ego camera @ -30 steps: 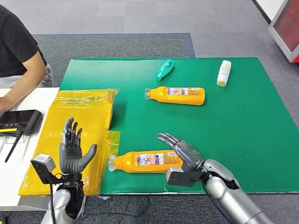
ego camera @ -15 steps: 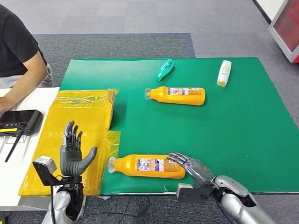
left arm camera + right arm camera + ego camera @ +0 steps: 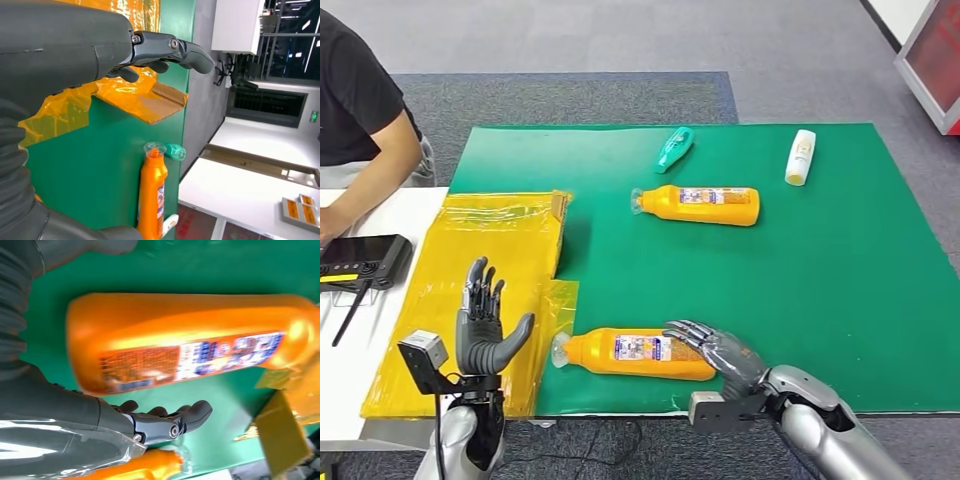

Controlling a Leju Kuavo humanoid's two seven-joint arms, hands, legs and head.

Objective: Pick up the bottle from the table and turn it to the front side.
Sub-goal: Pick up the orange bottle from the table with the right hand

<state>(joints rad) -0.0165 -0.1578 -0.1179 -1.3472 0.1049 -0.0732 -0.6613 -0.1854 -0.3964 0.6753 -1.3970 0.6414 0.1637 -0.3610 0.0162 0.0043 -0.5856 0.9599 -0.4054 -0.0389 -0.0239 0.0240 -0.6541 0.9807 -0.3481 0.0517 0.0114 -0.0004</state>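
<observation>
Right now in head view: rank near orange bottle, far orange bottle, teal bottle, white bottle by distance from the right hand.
1. Near orange bottle: under the right hand, front edge of the mat.
2. Far orange bottle: mid-mat, beyond the hand.
3. Teal bottle and white bottle: both at the far edge, too close to call.

Near bottle [image 3: 637,352]: we see a white and blue label with an orange-red patch on its side; in the right wrist view [image 3: 188,357] the print is blurred and we cannot read it.
Far bottle [image 3: 701,204]: we see a like label with blue marks, too small to read.
White bottle [image 3: 800,156]: we make out a small yellow mark, but no letters.
Teal bottle [image 3: 673,148]: we see pale marks on it and cannot read them.
Orange signs [image 3: 300,211]: we see two orange plates on a white surface in the left wrist view, their writing too small for us.
Green sign [image 3: 313,116]: lit, unreadable.
</observation>
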